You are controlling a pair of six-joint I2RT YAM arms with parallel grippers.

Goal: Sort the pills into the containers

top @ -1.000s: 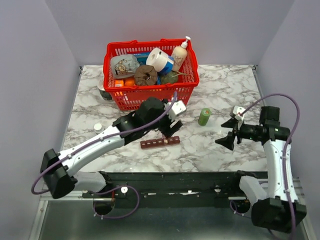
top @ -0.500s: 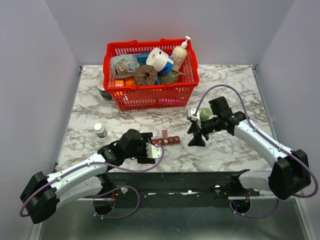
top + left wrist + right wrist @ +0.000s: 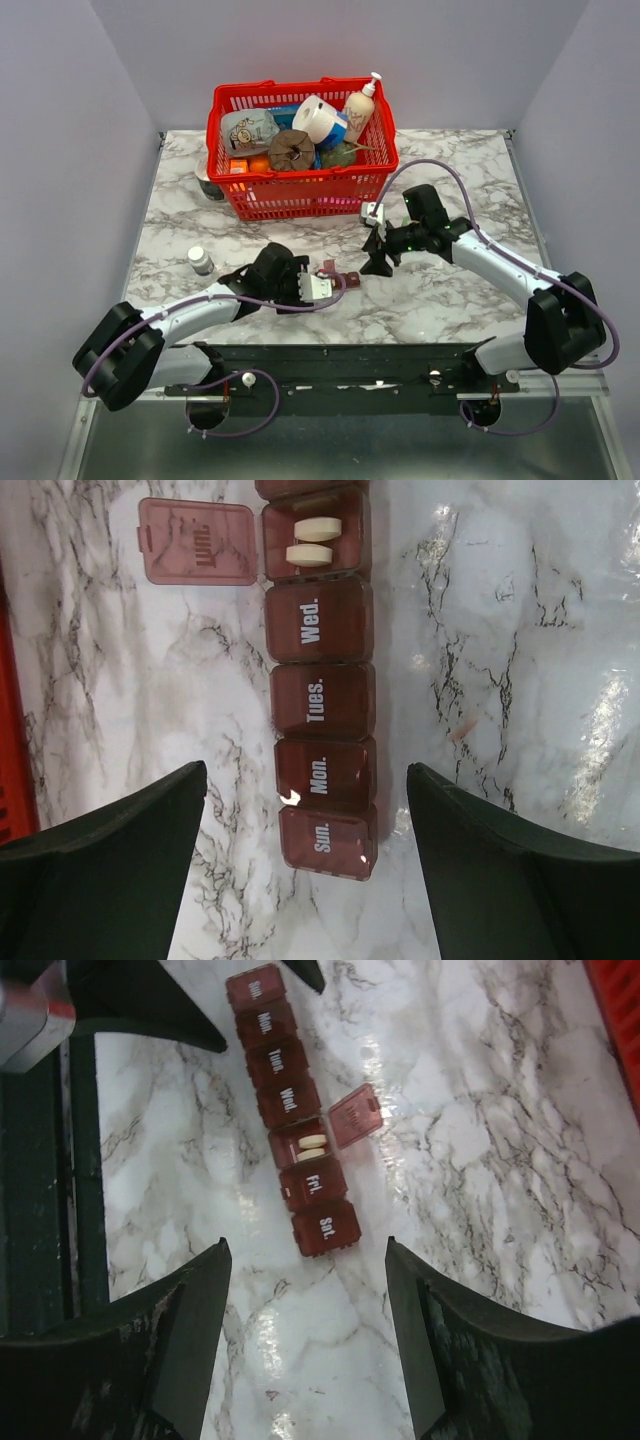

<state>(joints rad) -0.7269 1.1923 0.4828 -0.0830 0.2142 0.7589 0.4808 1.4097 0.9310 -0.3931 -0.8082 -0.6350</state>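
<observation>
1. A white, grey-veined marble worktop (image 3: 450, 170) sits between plain lilac walls.
2. The dark red pill organizer (image 3: 320, 705) lies flat near the front middle of the worktop, between the two arms.
3. Its lids read Sun., Mon., Tues. and Wed. from one end, and Fri. and Sat. at the other; all six are shut.
4. The compartment between Wed. and Fri. is open, with its lid (image 3: 198, 542) folded out flat to the side. Two cream oblong pills (image 3: 318, 527) lie side by side inside.
5. The left gripper (image 3: 303, 780) hangs over the Sun. end with its fingers wide apart, one on either side of the strip and holding nothing.
6. The right gripper (image 3: 305, 1244) is at the Sat. end, fingers likewise apart and empty.
7. From above, the left wrist hides most of the organizer, leaving only its right end showing.
8. A red mesh basket (image 3: 300, 190) stands at the back, holding a tape roll (image 3: 318, 118), a pump bottle (image 3: 360, 110) and a bag (image 3: 248, 130).
9. A small white-capped bottle (image 3: 200, 260) stands alone at the left, well apart from the organizer.
</observation>
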